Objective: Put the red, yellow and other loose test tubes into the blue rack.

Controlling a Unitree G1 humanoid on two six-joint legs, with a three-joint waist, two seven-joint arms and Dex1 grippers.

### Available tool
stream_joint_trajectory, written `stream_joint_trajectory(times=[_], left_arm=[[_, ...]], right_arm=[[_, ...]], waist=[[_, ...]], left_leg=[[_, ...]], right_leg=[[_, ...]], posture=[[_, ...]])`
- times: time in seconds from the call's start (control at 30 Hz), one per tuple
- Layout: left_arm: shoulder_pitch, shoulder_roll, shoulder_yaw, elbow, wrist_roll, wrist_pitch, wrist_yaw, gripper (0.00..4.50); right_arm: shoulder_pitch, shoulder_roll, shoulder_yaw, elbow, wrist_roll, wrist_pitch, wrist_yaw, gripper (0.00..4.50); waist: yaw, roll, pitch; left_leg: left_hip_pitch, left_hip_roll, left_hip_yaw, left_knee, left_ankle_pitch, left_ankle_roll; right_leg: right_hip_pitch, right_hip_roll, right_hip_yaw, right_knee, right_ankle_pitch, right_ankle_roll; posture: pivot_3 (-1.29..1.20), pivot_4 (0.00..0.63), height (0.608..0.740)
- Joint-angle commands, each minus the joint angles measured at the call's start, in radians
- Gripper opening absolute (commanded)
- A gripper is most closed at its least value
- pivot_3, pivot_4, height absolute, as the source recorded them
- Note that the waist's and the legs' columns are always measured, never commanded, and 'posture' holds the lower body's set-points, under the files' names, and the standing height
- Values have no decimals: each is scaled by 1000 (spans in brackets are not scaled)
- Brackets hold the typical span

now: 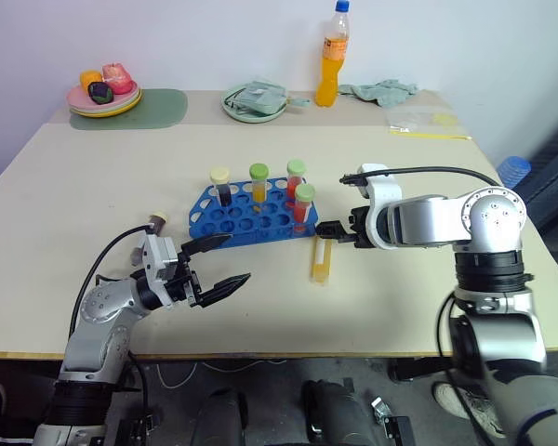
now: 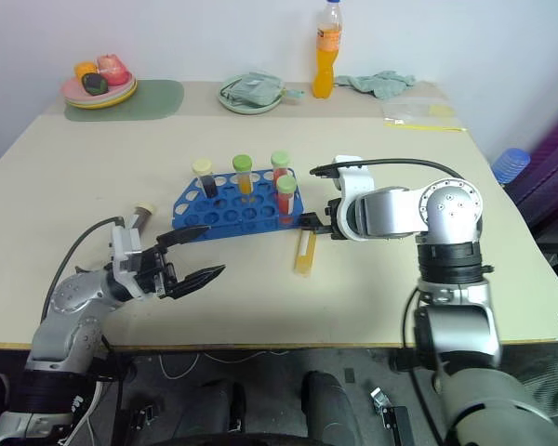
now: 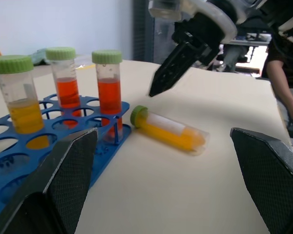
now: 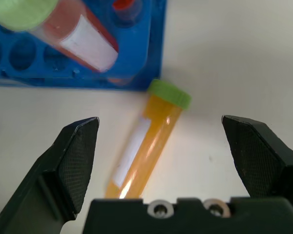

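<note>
four tubes standing in the blue rack (image 1: 246, 216); one yellow tube (image 1: 322, 262) lies just beside its right end. my right gripper (image 4: 161, 146) hovers over it, jaws wide (empty).

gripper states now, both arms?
Left gripper: open, empty.
Right gripper: open, empty, above the lying yellow tube.

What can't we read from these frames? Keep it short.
- Yellow tube on the table: its base sits behind the right gripper body in the right wrist view.
- Blue rack: a few holes are hidden by the standing tubes in the eye views.
- Food on the pink plate: too small to identify.
- Left gripper is open, empty.
</note>
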Motion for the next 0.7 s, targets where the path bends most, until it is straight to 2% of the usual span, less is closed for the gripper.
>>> stream_joint_trajectory(times=[0.03, 0.13, 0.33, 0.57, 0.7], left_arm=[[-8, -11, -17, -42, 6, -2, 20, 4500], [-17, -18, -28, -43, 10, 0, 32, 4500], [-26, -30, -43, -33, 13, -4, 41, 4500], [-33, -25, -43, -29, 11, -10, 40, 4500], [-35, -25, -37, -28, 6, -16, 38, 4500]], right_arm=[[-22, -22, 77, 8, 121, -68, -79, 4436], [-36, -33, 110, 21, 121, -57, -54, 4436], [-32, 44, 95, 38, 121, -105, -128, 4436], [-30, 220, -3, 67, 121, -198, -373, 4436], [-19, 272, -29, 68, 121, -216, -458, 4436]], waist=[[-3, 0, 0], [-8, 0, 0], [-21, 0, 0], [-23, 0, 0], [-23, 0, 0]], left_leg=[[0, 0, 0, 0, 0, 0], [0, 1, 0, 0, 0, 0], [0, 1, -1, 0, 0, 0], [0, 2, -1, 0, 0, 0], [-1, 2, -1, 0, 0, 0]], right_leg=[[0, 0, 0, -1, 0, 0], [0, 1, 1, -1, 0, 0], [0, 1, 1, 0, 0, 1], [-1, 2, 1, 0, 1, 2], [-1, 1, 1, 0, 1, 2]], posture=[[0, 150, 740], [0, 150, 740], [0, 150, 740], [0, 150, 740], [0, 150, 740]])
